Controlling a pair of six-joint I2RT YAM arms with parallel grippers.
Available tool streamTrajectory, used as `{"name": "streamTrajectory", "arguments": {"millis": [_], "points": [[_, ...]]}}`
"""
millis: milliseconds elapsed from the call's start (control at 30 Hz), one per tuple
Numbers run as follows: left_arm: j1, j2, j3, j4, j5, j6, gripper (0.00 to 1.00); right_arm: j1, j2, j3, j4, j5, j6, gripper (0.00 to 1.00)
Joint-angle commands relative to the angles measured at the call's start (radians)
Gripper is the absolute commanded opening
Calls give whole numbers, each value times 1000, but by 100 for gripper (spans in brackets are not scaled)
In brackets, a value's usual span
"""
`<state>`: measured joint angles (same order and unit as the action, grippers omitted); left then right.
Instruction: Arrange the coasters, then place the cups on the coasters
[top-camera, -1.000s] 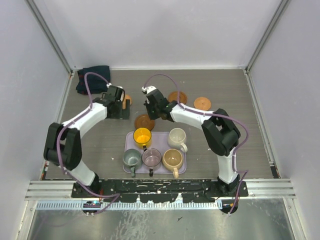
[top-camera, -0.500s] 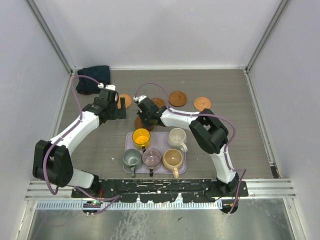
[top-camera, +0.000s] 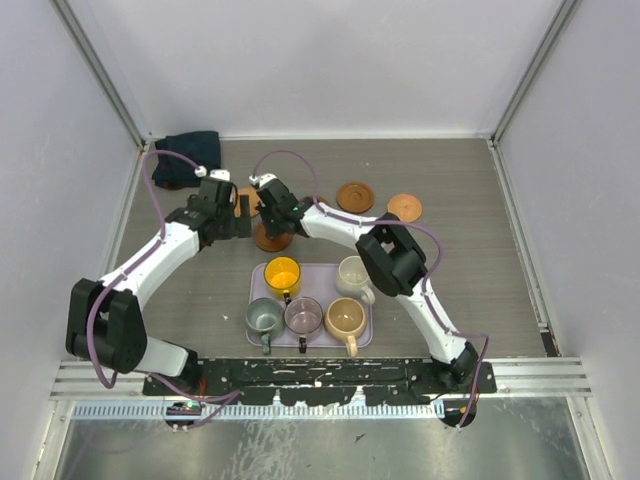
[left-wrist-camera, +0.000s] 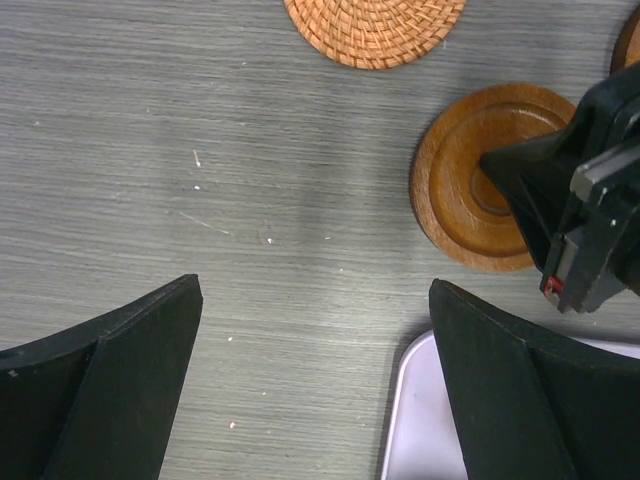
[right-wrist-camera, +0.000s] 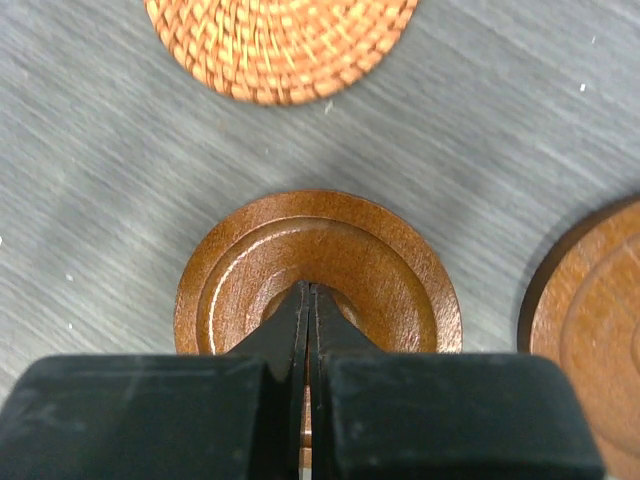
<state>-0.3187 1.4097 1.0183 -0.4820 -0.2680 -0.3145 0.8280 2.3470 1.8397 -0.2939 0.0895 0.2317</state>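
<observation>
My right gripper (right-wrist-camera: 308, 290) is shut, and its tips press on the centre of a dark brown rimmed coaster (right-wrist-camera: 250, 270) lying flat on the table just behind the lilac tray (top-camera: 318, 282). A woven tan coaster (right-wrist-camera: 280, 40) lies just beyond, and a second brown coaster (right-wrist-camera: 600, 320) to the right. My left gripper (left-wrist-camera: 315, 290) hangs open over bare table to the left of the pressed coaster (left-wrist-camera: 470, 190). The five cups stand on the tray: yellow (top-camera: 284, 272), cream (top-camera: 353, 272), grey-green (top-camera: 263, 316), purplish (top-camera: 303, 314), tan (top-camera: 345, 317).
Another brown coaster (top-camera: 355, 196) and an orange-tan one (top-camera: 405, 207) lie at the back right. A dark cloth (top-camera: 187, 158) sits in the back left corner. The tray corner (left-wrist-camera: 410, 420) lies under my left gripper's right finger. Grey walls close in three sides.
My right gripper has slid the brown coaster left, away from the tray's back edge and towards the left gripper. The left arm has stayed put over the last half second.
</observation>
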Motion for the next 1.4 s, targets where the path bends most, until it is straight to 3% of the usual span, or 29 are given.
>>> {"name": "streamTrajectory", "arguments": {"millis": [0, 600, 900, 1367], "points": [[4, 15, 9, 45, -25, 1, 98, -39, 106, 51, -85, 26, -5, 2], [3, 103, 35, 56, -18, 4, 98, -231, 196, 152, 10, -15, 41, 3], [4, 134, 48, 63, -20, 3, 98, -221, 197, 139, 40, -150, 2, 6], [4, 139, 52, 63, -38, -6, 98, -145, 172, 85, 6, -147, -43, 5]]}}
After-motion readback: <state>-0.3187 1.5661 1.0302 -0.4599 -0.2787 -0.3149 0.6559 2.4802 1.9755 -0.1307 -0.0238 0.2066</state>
